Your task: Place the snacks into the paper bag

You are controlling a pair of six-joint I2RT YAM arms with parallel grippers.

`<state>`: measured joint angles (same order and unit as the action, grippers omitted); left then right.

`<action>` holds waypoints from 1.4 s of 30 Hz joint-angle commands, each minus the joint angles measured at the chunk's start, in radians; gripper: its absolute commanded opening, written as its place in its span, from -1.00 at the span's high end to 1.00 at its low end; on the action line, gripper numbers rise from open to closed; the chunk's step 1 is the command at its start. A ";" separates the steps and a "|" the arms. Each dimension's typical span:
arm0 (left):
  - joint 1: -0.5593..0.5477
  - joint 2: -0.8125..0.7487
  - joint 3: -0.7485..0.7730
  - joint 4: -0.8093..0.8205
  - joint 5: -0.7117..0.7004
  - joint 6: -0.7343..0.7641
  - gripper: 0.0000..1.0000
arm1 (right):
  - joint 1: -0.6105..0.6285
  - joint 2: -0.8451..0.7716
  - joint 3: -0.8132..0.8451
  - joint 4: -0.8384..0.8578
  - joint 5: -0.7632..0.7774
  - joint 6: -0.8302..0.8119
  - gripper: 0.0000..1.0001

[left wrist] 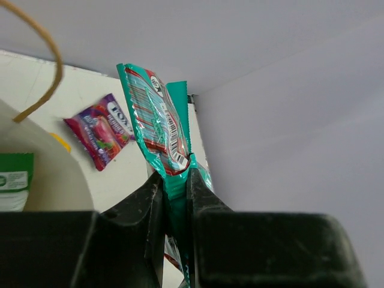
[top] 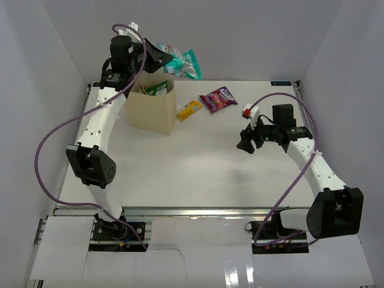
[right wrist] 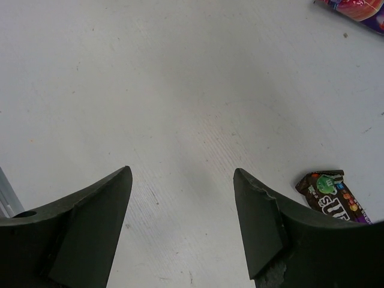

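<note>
Both extended: left arm, jaws clamping teal packet near paper bag; right arm, jaws wide, empty.

Table: centre and near half bare and passable; far left blocked by upright paper bag under the left arm, yellow bar just right of it, pink-magenta packet farther right, candy pack beside the right gripper; walls close three sides.

A robotics lab cell: two arms bolted at a white table boxed by plain panels.
</note>
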<state>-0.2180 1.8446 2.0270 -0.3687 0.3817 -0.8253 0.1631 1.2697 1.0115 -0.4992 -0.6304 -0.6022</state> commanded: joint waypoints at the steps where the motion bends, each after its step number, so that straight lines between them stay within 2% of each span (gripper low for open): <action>1: 0.020 -0.002 0.041 -0.102 -0.127 0.014 1.00 | -0.005 -0.018 -0.008 0.021 0.011 0.025 -0.48; 3: 0.025 -0.016 0.090 -0.157 -0.276 0.066 1.00 | -0.008 -0.018 -0.010 0.028 0.027 0.033 -0.48; 6: 0.025 -0.039 0.124 -0.239 -0.406 0.106 1.00 | -0.010 -0.013 -0.019 0.053 0.064 0.064 -0.48; 10: 0.023 -0.080 0.105 -0.263 -0.486 0.158 1.00 | -0.010 -0.004 -0.021 0.079 0.098 0.107 -0.47; 19: 0.025 -0.153 0.052 -0.257 -0.570 0.210 1.00 | -0.010 -0.003 -0.028 0.116 0.172 0.154 -0.46; 23: 0.025 -0.208 0.027 -0.194 -0.541 0.248 1.00 | -0.010 -0.004 -0.034 0.114 0.178 0.159 -0.46; 27: 0.023 -0.292 -0.095 -0.076 -0.478 0.313 1.00 | -0.011 -0.003 -0.034 0.117 0.173 0.160 -0.46; 33: 0.029 -0.353 -0.211 -0.073 -0.563 0.347 1.00 | -0.011 -0.003 -0.039 0.116 0.169 0.151 -0.46; 42: 0.031 -0.348 -0.222 -0.038 -0.554 0.339 1.00 | -0.011 -0.007 -0.047 0.116 0.170 0.153 -0.46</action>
<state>-0.1921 1.5166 1.7863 -0.4843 -0.1696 -0.4934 0.1574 1.2697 0.9672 -0.4091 -0.4580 -0.4519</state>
